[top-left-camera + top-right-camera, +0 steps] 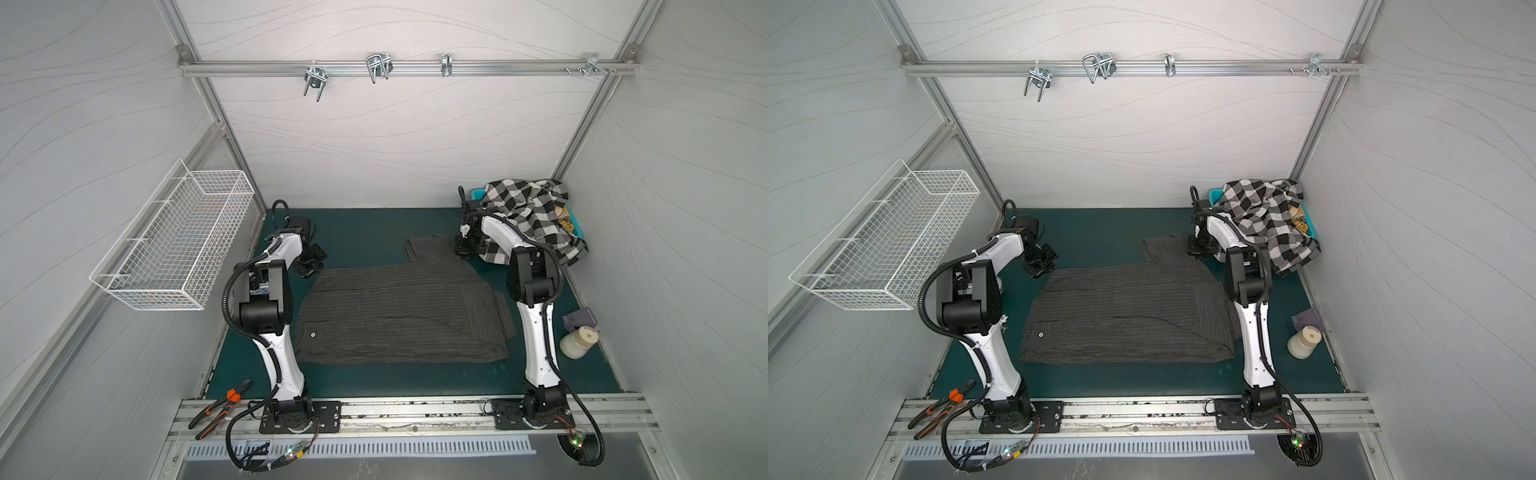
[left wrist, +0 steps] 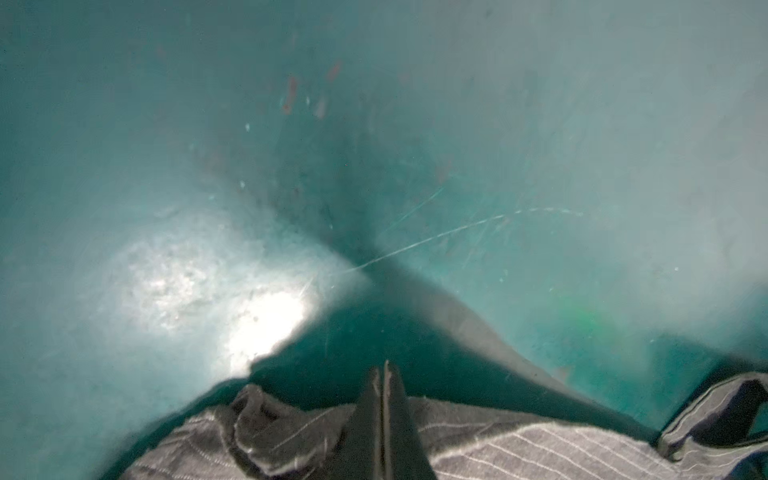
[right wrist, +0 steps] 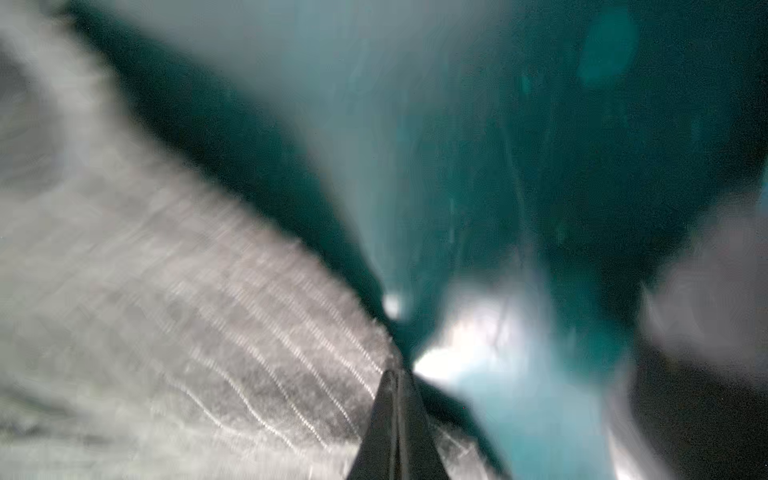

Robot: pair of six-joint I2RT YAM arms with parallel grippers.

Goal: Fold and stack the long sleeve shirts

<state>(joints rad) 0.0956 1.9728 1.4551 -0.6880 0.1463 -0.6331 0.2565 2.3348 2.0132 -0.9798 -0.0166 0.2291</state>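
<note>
Pinstriped shirt [image 1: 1125, 316] spread flat on the surface [image 1: 1100, 232].
Checked shirt [image 1: 1266, 216] heaped over the teal basket [image 1: 1216, 193] at two o'clock.

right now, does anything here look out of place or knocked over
The checked shirt spills crumpled over the blue basket at the back right. Pliers lie on the front rail, left, and a pale jar sits at the right edge of the mat. The striped shirt lies mostly flat, one sleeve sticking out behind.

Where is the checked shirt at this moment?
In both top views the checked shirt lies crumpled in the far right corner, draped over the teal basket, beyond the pinstriped shirt.
</note>
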